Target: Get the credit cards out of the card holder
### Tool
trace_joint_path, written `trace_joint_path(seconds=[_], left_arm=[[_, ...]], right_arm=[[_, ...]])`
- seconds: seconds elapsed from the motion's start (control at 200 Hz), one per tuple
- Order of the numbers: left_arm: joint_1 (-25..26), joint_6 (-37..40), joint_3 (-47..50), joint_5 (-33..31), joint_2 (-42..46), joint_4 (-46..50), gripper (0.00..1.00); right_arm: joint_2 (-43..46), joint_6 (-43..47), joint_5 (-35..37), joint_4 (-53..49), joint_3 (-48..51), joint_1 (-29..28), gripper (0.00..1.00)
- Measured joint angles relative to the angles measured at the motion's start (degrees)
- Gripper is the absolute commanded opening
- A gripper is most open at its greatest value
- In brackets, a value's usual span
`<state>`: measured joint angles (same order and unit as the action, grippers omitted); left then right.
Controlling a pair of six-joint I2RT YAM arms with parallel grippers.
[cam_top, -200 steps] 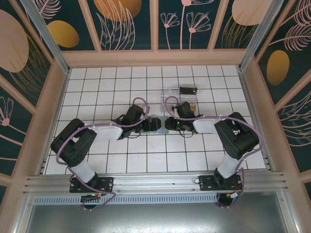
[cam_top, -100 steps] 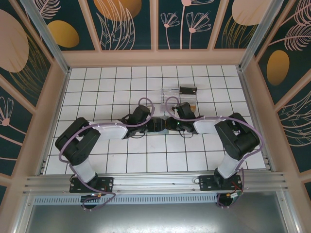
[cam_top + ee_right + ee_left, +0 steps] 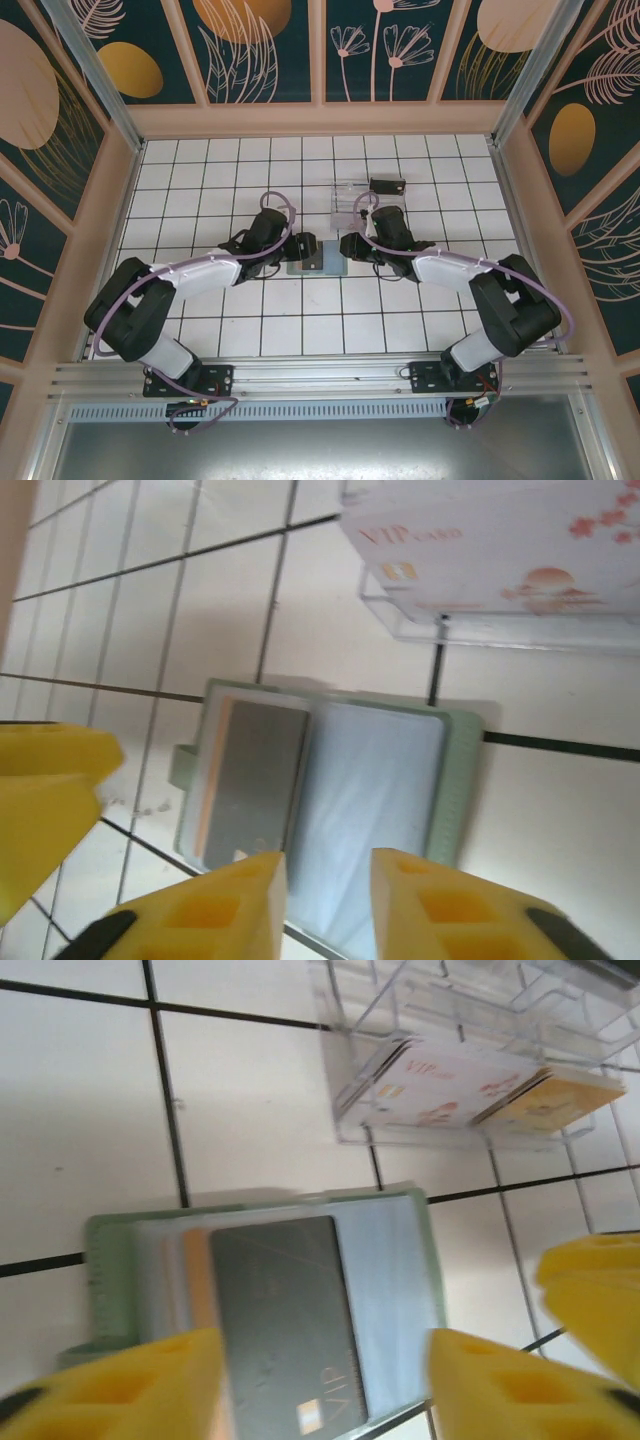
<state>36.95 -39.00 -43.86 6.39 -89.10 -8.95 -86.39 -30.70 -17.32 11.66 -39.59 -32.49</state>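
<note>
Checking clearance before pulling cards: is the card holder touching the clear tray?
Apart. The left wrist view shows bare tile between the card holder and the clear tray.

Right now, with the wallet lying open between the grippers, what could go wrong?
The wallet lies loose on the tiles, so tugging the grey card may drag it along. An orange card peeks from under it and might slide out too. The left gripper and right gripper hover close and could bump.

Premises: a robotics test cell, not a home or a shop. A left arm [image 3: 190, 275] and a right arm [image 3: 470, 275] are bolted to an aluminium rail [image 3: 320, 372] along the edge of a white gridded worktop [image 3: 200, 160]. Framed walls with printed floral panels [image 3: 255, 50] box the cell in.
</note>
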Motion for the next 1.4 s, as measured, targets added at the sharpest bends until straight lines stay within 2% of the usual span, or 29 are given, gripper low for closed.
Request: trace_joint_path(seconds=[0.085, 0.165, 0.265, 0.45, 0.671, 1.401], left_arm=[[-0.3, 0.8, 0.2, 0.4, -1.0, -0.3, 0.16], [-0.3, 1.0, 0.4, 0.7, -2.7, -1.2, 0.12], [-0.3, 1.0, 0.9, 1.0, -4.5, -1.6, 0.07], [-0.3, 1.2, 2.3, 1.0, -4.9, -1.6, 0.06], [-0.3, 1.2, 2.8, 0.6, -4.9, -1.6, 0.06], [-0.3, 1.2, 3.0, 0.2, -6.4, -2.6, 0.03]], right_arm=[[-0.2, -1.2, -2.2, 0.9, -0.2, 0.0, 0.18], [-1.2, -2.5, -4.3, 2.6, -0.4, 0.0, 0.13], [-3.8, -4.8, -7.6, 5.4, -0.5, 0.0, 0.11], [-8.9, -9.2, -12.7, 10.4, -0.5, 0.0, 0.10], [-12.1, -11.7, -15.4, 13.9, -0.5, 0.0, 0.10], [-18.5, -12.1, -16.7, 15.2, -2.5, -0.6, 0.14]])
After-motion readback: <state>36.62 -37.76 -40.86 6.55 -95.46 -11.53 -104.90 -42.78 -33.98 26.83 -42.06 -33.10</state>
